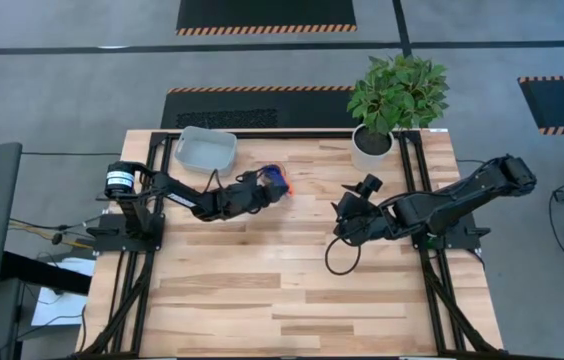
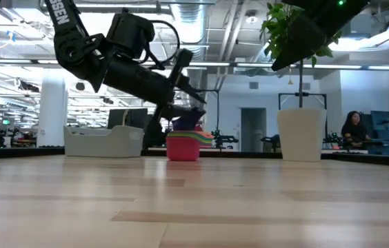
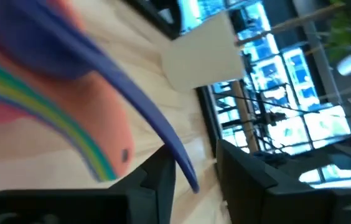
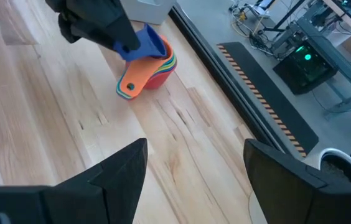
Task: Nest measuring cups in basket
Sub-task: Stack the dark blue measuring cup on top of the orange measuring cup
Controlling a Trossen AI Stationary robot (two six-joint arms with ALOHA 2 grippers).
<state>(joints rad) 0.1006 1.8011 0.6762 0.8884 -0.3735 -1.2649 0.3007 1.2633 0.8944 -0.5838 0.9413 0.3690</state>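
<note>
The measuring cups [image 4: 154, 59] stand nested in one stack on the table: red at the bottom, the dark blue cup [image 4: 154, 42] on top, tilted, and their handles fanned toward the near right. The same stack [image 2: 184, 146] shows in the low view and the stack [image 1: 278, 181] in the high view. My left gripper [image 3: 195, 168] slants down onto it, open, with the blue handle between its fingers. The basket [image 1: 206, 148] sits at the far left with no cup showing in it. My right gripper [image 1: 344, 216] hovers open to the right of the stack. My left gripper has the free end of the dark blue cup's handle [image 3: 185, 165] between its two fingers, slanting down from the table's left. The handle lies against one finger [image 3: 160, 177], and bare wood shows between it and the other. Whether it grips the handle I cannot tell.
A white plant pot [image 1: 372, 146] with a green plant stands at the far right corner. Black rails [image 1: 414, 170] run along the table's sides. Bare wood [image 1: 292, 290] fills the near half. People and desks show in the room beyond [image 2: 352, 131].
</note>
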